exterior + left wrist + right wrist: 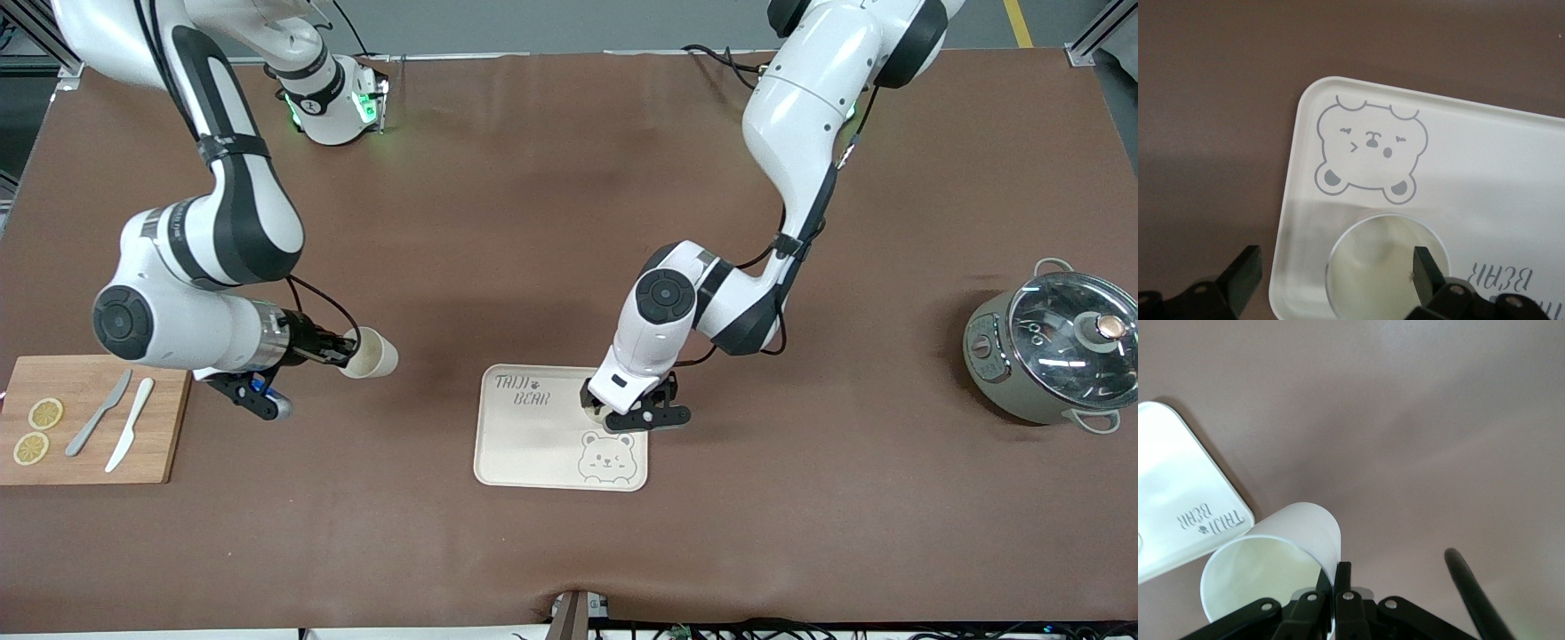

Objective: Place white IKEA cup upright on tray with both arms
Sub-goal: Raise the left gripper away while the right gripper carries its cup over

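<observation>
- left claw (633, 411) hangs over the tray (524, 444), released, fingers spread either side of an upright white cup (1386, 263) standing on the tray near the bear face, likely just set there.
- right claw (331, 348) is clenched on the rim of a second white cup (371, 353), held sideways over the bench (533, 222), between the cutting board (151, 458) and the tray, probably awaiting its turn.

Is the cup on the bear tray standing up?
Yes, upright: the cup shows its round open mouth straight up on the tray, between the left gripper's open jaws.
</observation>
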Available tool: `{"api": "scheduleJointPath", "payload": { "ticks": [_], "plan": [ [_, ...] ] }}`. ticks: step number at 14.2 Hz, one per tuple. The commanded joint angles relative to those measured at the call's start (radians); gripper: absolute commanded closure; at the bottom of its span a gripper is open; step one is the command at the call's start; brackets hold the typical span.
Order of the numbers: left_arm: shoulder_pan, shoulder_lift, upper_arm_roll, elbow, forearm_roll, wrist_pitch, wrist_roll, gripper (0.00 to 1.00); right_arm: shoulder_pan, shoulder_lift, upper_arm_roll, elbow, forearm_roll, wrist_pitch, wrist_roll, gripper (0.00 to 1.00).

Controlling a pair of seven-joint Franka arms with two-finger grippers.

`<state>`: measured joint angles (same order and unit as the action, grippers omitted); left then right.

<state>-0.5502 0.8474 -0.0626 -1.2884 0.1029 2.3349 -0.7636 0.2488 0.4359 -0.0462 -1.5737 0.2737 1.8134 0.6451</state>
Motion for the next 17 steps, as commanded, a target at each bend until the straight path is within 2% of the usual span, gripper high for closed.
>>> {"api": "scheduleJointPath", "payload": {
  "ticks": [1,4,10,13,17],
  "plan": [
    [0.003,-0.071,0.010,-0.009,0.026,-0.098,0.004,0.00,0.049,0.076,-0.008,0.102,0.018,-0.006,0.122,1.00],
    [0.012,-0.129,0.010,-0.011,0.026,-0.192,0.075,0.00,0.076,0.092,-0.008,0.109,0.022,0.038,0.188,1.00],
    [0.111,-0.281,0.004,-0.017,0.015,-0.438,0.269,0.00,0.161,0.176,-0.008,0.139,0.053,0.188,0.352,1.00],
    [0.150,-0.338,0.004,-0.022,0.014,-0.529,0.366,0.00,0.191,0.230,-0.008,0.196,0.055,0.214,0.432,1.00],
    [0.229,-0.415,0.001,-0.034,0.012,-0.624,0.519,0.00,0.222,0.259,-0.008,0.196,0.078,0.276,0.461,1.00]
  ]
}}
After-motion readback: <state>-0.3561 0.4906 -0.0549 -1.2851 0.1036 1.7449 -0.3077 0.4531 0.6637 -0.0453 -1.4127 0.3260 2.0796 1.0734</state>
